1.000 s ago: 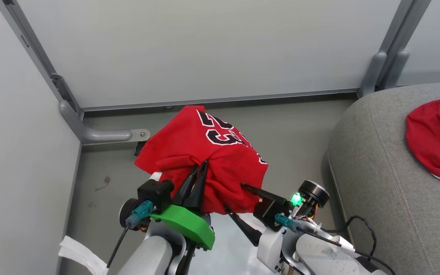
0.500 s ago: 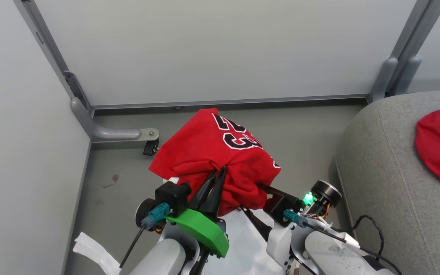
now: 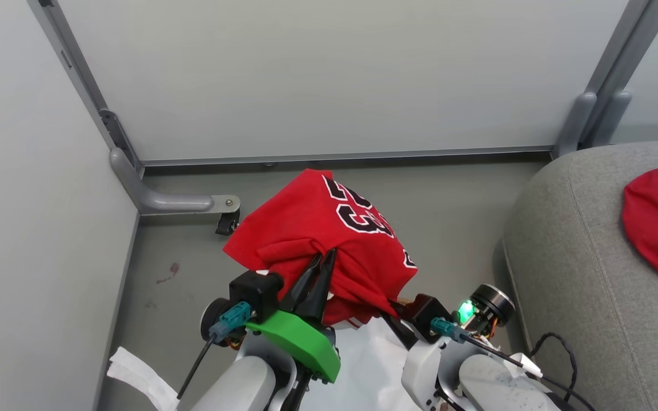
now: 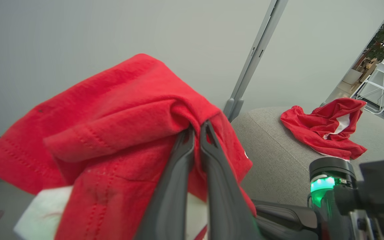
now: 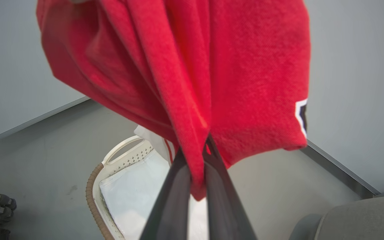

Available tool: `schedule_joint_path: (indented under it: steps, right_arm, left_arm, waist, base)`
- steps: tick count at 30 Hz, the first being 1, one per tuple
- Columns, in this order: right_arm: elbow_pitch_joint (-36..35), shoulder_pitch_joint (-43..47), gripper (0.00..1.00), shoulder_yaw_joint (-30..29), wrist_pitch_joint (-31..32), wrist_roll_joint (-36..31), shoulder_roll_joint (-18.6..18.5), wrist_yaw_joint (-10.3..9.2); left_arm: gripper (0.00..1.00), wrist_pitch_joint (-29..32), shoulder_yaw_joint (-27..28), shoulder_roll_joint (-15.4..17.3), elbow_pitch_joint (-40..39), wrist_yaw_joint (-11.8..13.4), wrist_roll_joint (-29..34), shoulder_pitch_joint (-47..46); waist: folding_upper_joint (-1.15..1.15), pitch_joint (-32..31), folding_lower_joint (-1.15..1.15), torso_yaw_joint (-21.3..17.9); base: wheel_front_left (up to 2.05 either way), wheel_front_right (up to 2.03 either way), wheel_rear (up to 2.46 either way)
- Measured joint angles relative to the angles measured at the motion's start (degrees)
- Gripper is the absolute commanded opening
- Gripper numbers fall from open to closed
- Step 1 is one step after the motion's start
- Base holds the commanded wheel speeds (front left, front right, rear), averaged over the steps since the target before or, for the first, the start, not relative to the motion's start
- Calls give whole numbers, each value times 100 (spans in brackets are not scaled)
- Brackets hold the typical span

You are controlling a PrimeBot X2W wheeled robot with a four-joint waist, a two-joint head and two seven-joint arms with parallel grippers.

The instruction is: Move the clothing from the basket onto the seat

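Your left gripper (image 3: 324, 258) and right gripper (image 5: 201, 146) both pinch the jersey (image 3: 317, 222), held above the basket (image 5: 93, 190).

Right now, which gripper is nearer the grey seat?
Right. The right gripper, shut on the jersey, sits closer to the seat; the left gripper grips the same jersey on the side away from it.

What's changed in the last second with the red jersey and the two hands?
The right hand, wide open beside the jersey a second ago, has closed on its lower edge. The left hand still pinches the jersey, and the other red garment still lies on the seat. The background shift is camera motion.
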Motion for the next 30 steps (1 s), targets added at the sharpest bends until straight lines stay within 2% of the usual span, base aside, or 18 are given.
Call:
schedule_joint_path:
  steps: [14,15,16,17,23,30]
  right_arm:
    - [-68,38,0,-44,0,125,4,0]
    - [-102,40,0,-63,0,125,4,0]
    - [-146,49,0,-89,0,126,3,0]
    - [-202,62,0,-119,0,126,1,0]
    - [-748,168,0,-414,1,174,-1,0]
    - [-1467,414,0,-1003,7,209,-8,0]
  left_arm:
    - [0,8,185,-1,31,25,44,8]
    - [32,8,203,-1,32,43,62,11]
    - [81,8,222,-1,35,51,82,16]
    - [100,7,257,-3,69,71,87,25]
    - [100,-11,517,-2,162,80,278,93]
    - [100,-14,1000,1,277,16,658,257]
  waist:
    - [0,2,0,-118]
    - [0,2,0,-127]
    - [0,3,0,-136]
    - [0,5,0,-154]
    - [0,20,0,-343]
    - [0,68,0,-797]
  base:
    - [0,0,0]
    - [0,0,0]
    - [0,0,0]
    - [0,0,0]
    - [0,0,0]
    - [0,0,0]
